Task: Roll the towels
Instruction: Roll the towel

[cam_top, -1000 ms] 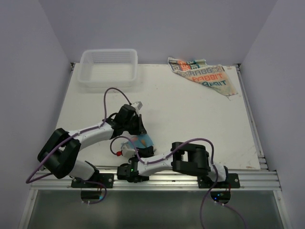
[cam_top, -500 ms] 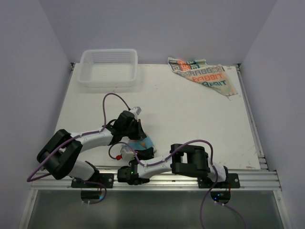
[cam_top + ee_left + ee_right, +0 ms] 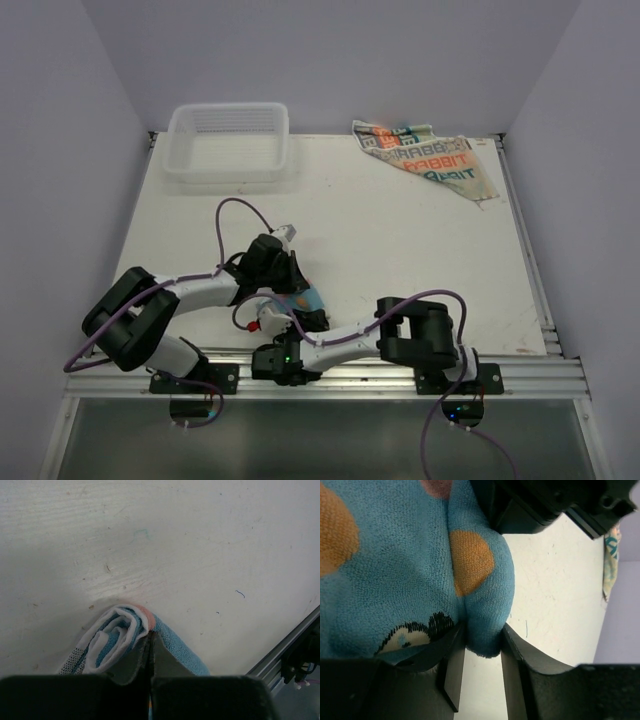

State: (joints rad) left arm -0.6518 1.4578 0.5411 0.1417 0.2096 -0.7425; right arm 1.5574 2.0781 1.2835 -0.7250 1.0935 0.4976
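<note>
Here the left gripper (image 3: 150, 636) is clamped tight on the rolled blue towel (image 3: 112, 640), while the right gripper (image 3: 481, 641) opens around a fold of it.

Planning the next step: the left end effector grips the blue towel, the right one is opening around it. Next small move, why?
Probably roll the blue towel a bit further: left end effector is shut on it, right end effector is opening around a fold, and its coiled end looks loose.

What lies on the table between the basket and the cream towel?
Nothing: the top view shows only bare table between basket and cream towel.
</note>
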